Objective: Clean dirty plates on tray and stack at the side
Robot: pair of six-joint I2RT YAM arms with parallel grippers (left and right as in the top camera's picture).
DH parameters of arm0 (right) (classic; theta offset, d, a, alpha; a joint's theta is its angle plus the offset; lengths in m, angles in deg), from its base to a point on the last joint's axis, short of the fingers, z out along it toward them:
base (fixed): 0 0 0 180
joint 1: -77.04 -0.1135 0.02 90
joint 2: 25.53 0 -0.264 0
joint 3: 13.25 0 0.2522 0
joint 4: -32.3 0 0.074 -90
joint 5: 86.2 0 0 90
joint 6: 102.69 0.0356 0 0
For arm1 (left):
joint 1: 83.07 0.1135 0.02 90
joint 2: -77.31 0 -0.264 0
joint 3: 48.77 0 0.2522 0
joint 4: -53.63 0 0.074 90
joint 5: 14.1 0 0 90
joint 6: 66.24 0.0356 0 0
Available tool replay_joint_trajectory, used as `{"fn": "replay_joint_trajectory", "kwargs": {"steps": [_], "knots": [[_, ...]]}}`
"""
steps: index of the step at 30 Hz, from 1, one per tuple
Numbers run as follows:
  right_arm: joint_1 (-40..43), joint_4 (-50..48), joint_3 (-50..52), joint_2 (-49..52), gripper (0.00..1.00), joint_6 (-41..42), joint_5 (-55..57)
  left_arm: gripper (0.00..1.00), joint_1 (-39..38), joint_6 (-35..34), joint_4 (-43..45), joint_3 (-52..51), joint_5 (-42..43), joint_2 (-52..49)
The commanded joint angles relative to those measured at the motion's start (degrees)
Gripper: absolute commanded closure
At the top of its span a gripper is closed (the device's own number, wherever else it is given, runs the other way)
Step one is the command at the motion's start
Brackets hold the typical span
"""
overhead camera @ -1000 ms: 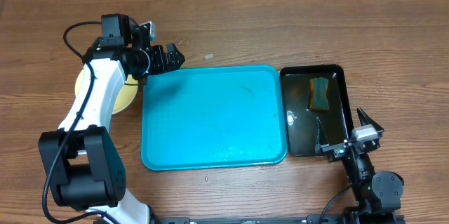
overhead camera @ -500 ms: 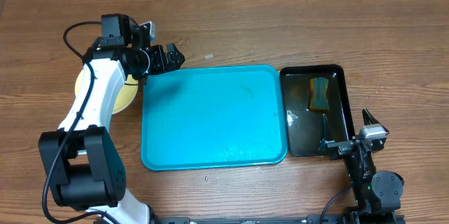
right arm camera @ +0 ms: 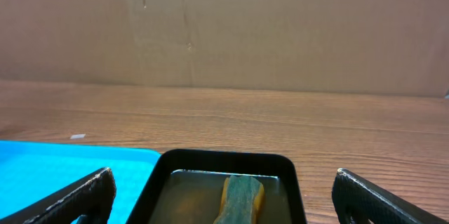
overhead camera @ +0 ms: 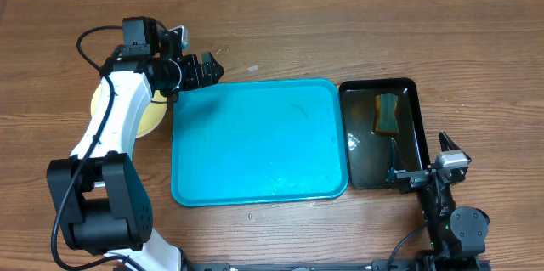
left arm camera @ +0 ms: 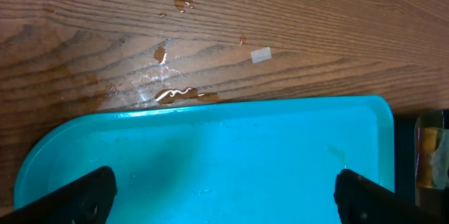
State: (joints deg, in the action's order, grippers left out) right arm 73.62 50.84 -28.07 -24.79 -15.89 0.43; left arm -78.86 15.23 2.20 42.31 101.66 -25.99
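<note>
The turquoise tray (overhead camera: 259, 143) sits on the wooden desk (overhead camera: 340, 33). Just left of it, a pale yellow plate (overhead camera: 153, 118) lies partly under the left arm. The left hand (overhead camera: 202, 70) hovers at the tray's far left corner, spread wide and holding nothing. Right of the tray, a black tray (overhead camera: 365, 165) holds a sponge (overhead camera: 388, 112). The right hand (overhead camera: 421, 159) gapes wide and empty at its near corner.

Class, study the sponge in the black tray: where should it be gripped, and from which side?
Grip the sponge across its narrow middle, with the jaws coming straight down from above. It lies flat with both long sides free, and the raised rim of the black tray would likely block a sideways approach.
</note>
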Motion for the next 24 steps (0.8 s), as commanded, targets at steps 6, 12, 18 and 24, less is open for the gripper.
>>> {"fn": "replay_joint_trajectory", "kwargs": {"steps": [6, 12, 18, 24], "knots": [[0.13, -0.13, 0.61, -0.57, 0.00, 0.44, 0.79, 0.00, -0.15, 1.27, 0.04, -0.04, 0.61, -0.44], [0.13, -0.13, 0.61, -0.57, 0.00, 0.44, 0.79, 0.00, -0.15, 1.27, 0.04, -0.04, 0.61, -0.44], [0.13, -0.13, 0.61, -0.57, 0.00, 0.44, 0.79, 0.00, -0.15, 1.27, 0.07, -0.04, 0.63, -0.44], [0.13, -0.13, 0.61, -0.57, 0.00, 0.44, 0.79, 0.00, -3.98, 1.27, -0.20, -0.07, -5.97, 1.11]]}}
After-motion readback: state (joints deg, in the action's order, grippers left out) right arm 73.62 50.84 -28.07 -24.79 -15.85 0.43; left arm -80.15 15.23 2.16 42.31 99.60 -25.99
